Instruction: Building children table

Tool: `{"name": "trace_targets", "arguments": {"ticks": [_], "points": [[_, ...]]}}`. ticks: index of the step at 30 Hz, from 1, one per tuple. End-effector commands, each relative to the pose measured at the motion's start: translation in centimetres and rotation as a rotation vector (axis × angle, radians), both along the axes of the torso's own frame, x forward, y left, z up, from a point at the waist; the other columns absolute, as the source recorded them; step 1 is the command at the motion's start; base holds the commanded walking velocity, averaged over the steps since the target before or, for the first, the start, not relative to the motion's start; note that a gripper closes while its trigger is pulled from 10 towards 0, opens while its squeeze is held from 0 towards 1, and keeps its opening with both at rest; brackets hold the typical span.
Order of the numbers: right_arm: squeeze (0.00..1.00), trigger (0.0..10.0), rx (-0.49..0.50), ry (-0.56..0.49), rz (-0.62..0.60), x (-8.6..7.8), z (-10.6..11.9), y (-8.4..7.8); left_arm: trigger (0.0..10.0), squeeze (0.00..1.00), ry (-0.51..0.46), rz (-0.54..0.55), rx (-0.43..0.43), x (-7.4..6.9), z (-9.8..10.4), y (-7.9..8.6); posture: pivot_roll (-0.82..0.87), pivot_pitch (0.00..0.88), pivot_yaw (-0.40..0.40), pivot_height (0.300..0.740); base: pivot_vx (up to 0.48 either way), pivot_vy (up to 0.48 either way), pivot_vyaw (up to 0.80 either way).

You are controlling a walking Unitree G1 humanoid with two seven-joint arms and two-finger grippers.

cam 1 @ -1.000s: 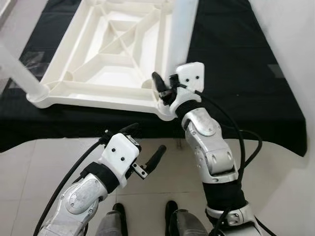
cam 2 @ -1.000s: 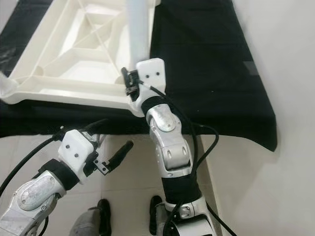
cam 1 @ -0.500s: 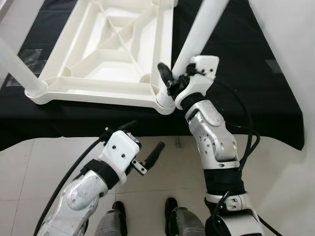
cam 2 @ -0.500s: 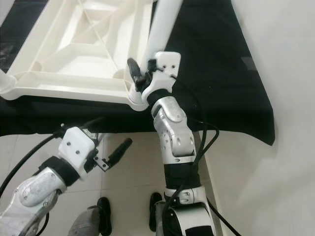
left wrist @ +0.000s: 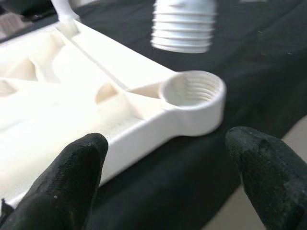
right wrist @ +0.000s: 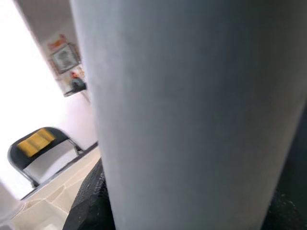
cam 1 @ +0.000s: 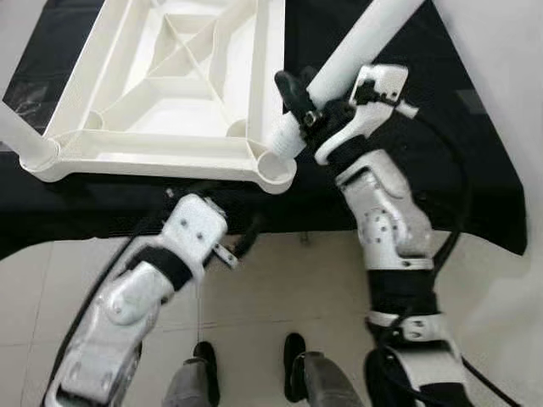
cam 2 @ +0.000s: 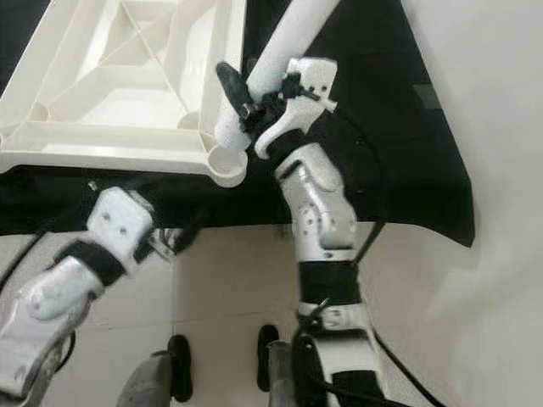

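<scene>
A white plastic tabletop (cam 1: 153,165) lies upside down on a black cloth. Its near right corner has an open threaded socket (cam 1: 276,170). My right gripper (cam 1: 310,106) is shut on a white table leg (cam 1: 356,51) that leans to the right. The leg's threaded end (left wrist: 182,26) hangs just above the socket (left wrist: 194,93), apart from it. My left gripper (left wrist: 168,163) is open just below that corner at the cloth's front edge, with nothing between its fingers. Another leg (cam 1: 21,140) stands in the near left corner. The held leg (right wrist: 192,115) is seen close up in the right wrist view.
The black cloth (cam 1: 475,170) covers a low surface that ends at a white wall (cam 1: 509,51) on the right. Pale floor tiles (cam 1: 280,288) and my feet (cam 1: 293,365) are below its front edge. A black folding chair (right wrist: 38,148) stands far off.
My right gripper has tipped the leg from upright to leaning right, and its threaded end has come off the corner socket. My left gripper has shifted slightly towards that corner.
</scene>
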State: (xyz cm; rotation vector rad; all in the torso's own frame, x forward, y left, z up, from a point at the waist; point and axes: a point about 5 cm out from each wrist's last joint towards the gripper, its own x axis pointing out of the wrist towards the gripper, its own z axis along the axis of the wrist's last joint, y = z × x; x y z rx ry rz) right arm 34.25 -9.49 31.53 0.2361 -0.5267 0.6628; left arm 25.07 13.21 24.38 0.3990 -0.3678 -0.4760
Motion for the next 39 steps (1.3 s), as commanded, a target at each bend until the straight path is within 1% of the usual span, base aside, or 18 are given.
{"name": "trace_targets", "arguments": {"ticks": [1, 3, 4, 5, 6, 7, 8, 10, 12, 15, 18, 20, 23, 24, 27, 33, 34, 39], "points": [[0.0, 10.0, -0.014, -0.06, 0.045, -0.7, 0.4, -0.4, 10.0, 0.0, 0.003, 0.012, -0.016, 0.4, 0.4, 0.5, 0.08, 0.337, -0.037, 0.74, 0.0, 0.0, 0.0], [0.0, 10.0, -0.145, -0.089, 0.047, -0.8, 0.0, -1.0, 10.0, 0.0, -0.029, -0.009, -0.08, 1.1, 2.3, 0.5, 0.07, 0.31, -0.039, 0.74, 0.0, 0.0, 0.0], [0.0, 10.0, -0.145, -0.089, 0.047, -0.8, 0.0, -1.0, 10.0, 0.0, -0.029, -0.009, -0.08, 1.1, 2.3, 0.5, 0.07, 0.31, -0.039, 0.74, 0.0, 0.0, 0.0], [0.0, 10.0, -0.198, -0.099, 0.046, -0.8, -0.2, -1.1, 10.0, 0.0, -0.043, -0.026, -0.107, 1.3, 3.1, 0.3, 0.07, 0.31, -0.039, 0.74, 0.0, 0.0, 0.0], [0.0, 10.0, -0.275, -0.114, 0.02, -0.8, -0.6, -1.4, 10.0, 0.0, -0.058, -0.079, -0.151, 1.4, 4.3, -0.1, 0.07, 0.287, -0.041, 0.74, 0.0, 0.0, 0.0], [0.0, 10.0, -0.321, -0.123, 0.002, -0.6, -0.8, -1.5, 10.0, 0.0, -0.067, -0.117, -0.178, 1.5, 5.1, -0.3, 0.07, 0.28, -0.042, 0.74, 0.0, 0.0, 0.0], [0.0, 10.0, -0.321, -0.123, 0.002, -0.6, -0.8, -1.5, 10.0, 0.0, -0.067, -0.117, -0.178, 1.5, 5.1, -0.3, 0.07, 0.28, -0.042, 0.74, 0.0, 0.0, 0.0], [0.0, 10.0, -0.468, -0.129, -0.095, 0.0, -1.5, -2.5, 10.0, 0.0, -0.098, -0.294, -0.21, 1.0, 7.3, -1.3, 0.07, 0.24, -0.04, 0.74, 0.0, 0.0, 0.0], [0.0, 10.0, -0.553, -0.129, -0.186, 0.6, -1.7, -3.4, 10.0, 0.0, -0.127, -0.433, -0.231, 0.5, 9.0, -1.8, 0.06, 0.216, -0.036, 0.74, 0.0, 0.0, 0.0], [0.0, 10.0, -0.581, -0.133, -0.239, 1.1, -1.6, -3.8, 10.0, 0.0, -0.152, -0.507, -0.247, 0.4, 10.2, -2.0, 0.05, 0.186, -0.032, 0.74, 0.0, 0.0, 0.0], [0.0, 10.0, -0.606, -0.146, -0.245, 1.2, -1.5, -3.4, 10.0, 0.0, -0.185, -0.547, -0.23, 0.5, 11.1, -2.2, 0.05, 0.154, -0.03, 0.74, 0.0, 0.0, 0.0], [0.0, 10.0, -0.63, -0.171, -0.229, 1.1, -1.4, -2.2, 10.0, 0.0, -0.271, -0.575, -0.169, 0.9, 12.7, -2.9, 0.06, 0.124, -0.021, 0.74, 0.0, 0.0, 0.0], [0.0, 10.0, -0.632, -0.2, -0.194, 1.0, -1.3, -0.8, 10.0, 0.0, -0.334, -0.549, -0.146, 1.9, 14.5, -3.6, 0.06, 0.114, -0.019, 0.74, 0.0, 0.0, 0.0], [0.0, 10.0, -0.632, -0.2, -0.194, 1.0, -1.3, -0.8, 10.0, 0.0, -0.334, -0.549, -0.146, 1.9, 14.5, -3.6, 0.06, 0.114, -0.019, 0.74, 0.0, 0.0, 0.0], [0.0, 10.0, -0.63, -0.239, -0.125, 0.4, -1.2, 0.6, 10.0, 0.0, -0.341, -0.555, -0.167, 2.6, 15.4, -4.1, 0.06, 0.102, -0.017, 0.74, 0.0, 0.0, 0.0], [0.0, 10.0, -0.679, -0.262, -0.096, 0.1, -1.9, 1.7, 10.0, 0.0, -0.322, -0.565, -0.176, 3.2, 16.2, -4.3, 0.05, 0.097, -0.002, 0.74, 0.0, 0.0, 0.0], [0.0, 10.0, -0.681, -0.26, -0.094, 0.1, -2.0, 1.8, 0.0, 0.0, -0.327, -0.562, -0.171, 3.4, 16.3, -4.3, 0.04, 0.095, -0.002, 0.74, 0.0, 0.0, 0.0], [0.0, 10.0, -0.704, -0.255, -0.105, 0.3, -2.4, 2.0, 0.0, 0.0, -0.322, -0.579, -0.183, 3.8, 16.6, -4.3, 0.05, 0.09, -0.005, 0.74, 0.0, 0.0, 0.0]]}}
